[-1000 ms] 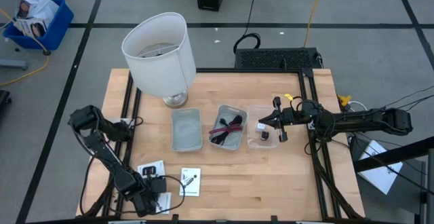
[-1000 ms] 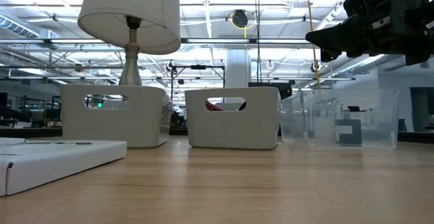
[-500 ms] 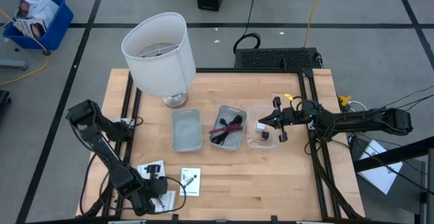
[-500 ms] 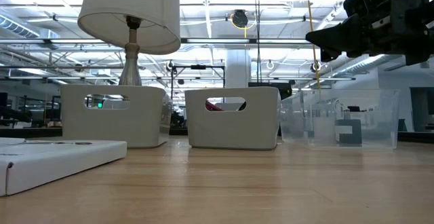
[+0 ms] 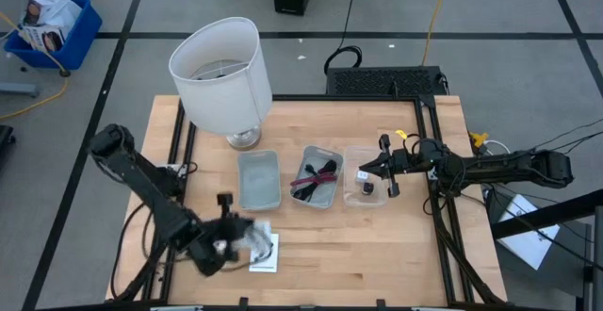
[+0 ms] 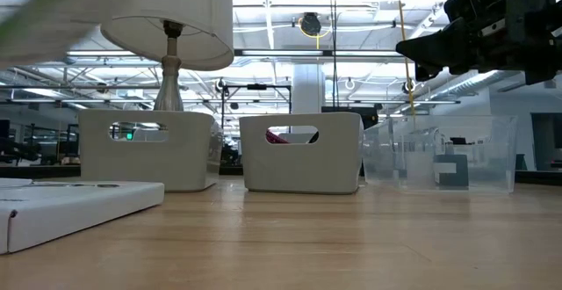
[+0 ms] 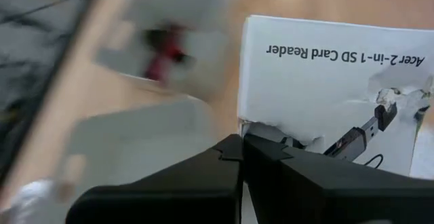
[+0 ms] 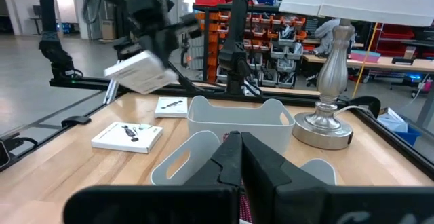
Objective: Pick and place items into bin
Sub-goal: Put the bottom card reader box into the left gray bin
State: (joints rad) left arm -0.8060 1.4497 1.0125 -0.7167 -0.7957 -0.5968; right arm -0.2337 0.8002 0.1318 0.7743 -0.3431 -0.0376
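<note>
Left jaws: we see the left gripper (image 7: 239,146) clenched on the lower edge of a white packet (image 7: 336,88) printed "Acer 2-in-1 SD Card Reader"; in the high view the packet is lifted off the desk (image 5: 377,245), above the front-left part, just short of the grey bin.
Right jaws: the right gripper (image 5: 381,169) is clenched on nothing and hangs over the clear bin (image 5: 366,202), near the desk's right edge.
Packets on the desk: we count two more white packets in the right wrist view, one (image 8: 128,136) lying flat toward the front-left corner, another (image 8: 170,105) just in front of the grey bin.
Grey bin: the leftmost bin (image 5: 259,180) sits mid-desk; we see nothing inside it.
Middle bin: the middle bin (image 5: 317,154) holds coiled black and magenta cables (image 5: 316,178).
Clear bin contents: a small black cube (image 5: 367,188) and a small white block (image 5: 362,173) lie inside.
Lamp: a lamp with a white shade (image 5: 222,73) stands at the back-left of the desk, behind the grey bin.
</note>
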